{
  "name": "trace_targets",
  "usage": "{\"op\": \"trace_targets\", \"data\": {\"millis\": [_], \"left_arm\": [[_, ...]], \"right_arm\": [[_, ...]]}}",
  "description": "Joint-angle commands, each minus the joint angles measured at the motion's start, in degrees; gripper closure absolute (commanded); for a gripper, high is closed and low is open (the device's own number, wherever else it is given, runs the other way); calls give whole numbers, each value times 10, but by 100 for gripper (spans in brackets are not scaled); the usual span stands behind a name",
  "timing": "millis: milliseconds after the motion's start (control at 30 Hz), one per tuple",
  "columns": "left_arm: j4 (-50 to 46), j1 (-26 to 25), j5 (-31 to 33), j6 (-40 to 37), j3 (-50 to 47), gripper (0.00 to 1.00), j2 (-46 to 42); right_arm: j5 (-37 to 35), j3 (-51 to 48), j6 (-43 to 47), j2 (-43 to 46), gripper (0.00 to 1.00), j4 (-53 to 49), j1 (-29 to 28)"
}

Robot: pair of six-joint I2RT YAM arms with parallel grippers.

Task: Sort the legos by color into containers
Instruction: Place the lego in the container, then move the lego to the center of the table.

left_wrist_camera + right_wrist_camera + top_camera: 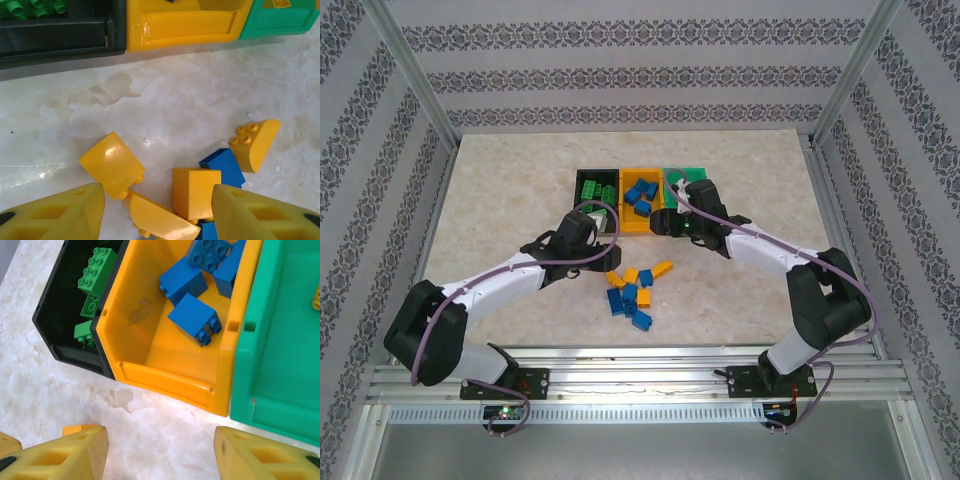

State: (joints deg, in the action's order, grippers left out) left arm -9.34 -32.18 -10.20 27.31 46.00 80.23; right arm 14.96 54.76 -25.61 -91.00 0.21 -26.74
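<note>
Both jaws open, empty — left over yellow legos (pixel 196 192).

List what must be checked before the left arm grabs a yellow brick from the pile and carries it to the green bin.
1. Jaws of the left gripper open and empty: ok.
2. Target in reach: small yellow studded plastic bricks lie right under it: ok.
3. Clean grasp: they are bunched against each other and a blue plastic brick: not ok.
4. Room in the green open-topped plastic bin: its floor is mostly bare: ok.
5. Free route: the right gripper, jaws open and empty, hangs just before the orange plastic bin and the green one, likely in the way: not ok.
</note>
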Motion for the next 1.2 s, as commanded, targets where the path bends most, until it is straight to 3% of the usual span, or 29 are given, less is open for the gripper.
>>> {"op": "trace_targets", "data": {"millis": [0,233,400,600,900,1167], "left_arm": [[25,-5,-27,1,6,42,9],[18,-25,-52,-22,13,42,28],[23,-38,-44,-28,21,43,46],[93,-37,12,19,-15,42,13],[79,-36,79,36,-43,42,-35],[94,-35,95,44,-77,42,-55]], "right_arm": [[10,-16,3,24,41,-3,-9],[5,-56,15,46,41,-12,-37],[40,-80,-11,41,42,1,-69],[39,-57,-29,-7,42,7,-115],[39,-54,-57,-52,42,-3,-111],[1,-125,-51,31,42,-33,-81]]}}
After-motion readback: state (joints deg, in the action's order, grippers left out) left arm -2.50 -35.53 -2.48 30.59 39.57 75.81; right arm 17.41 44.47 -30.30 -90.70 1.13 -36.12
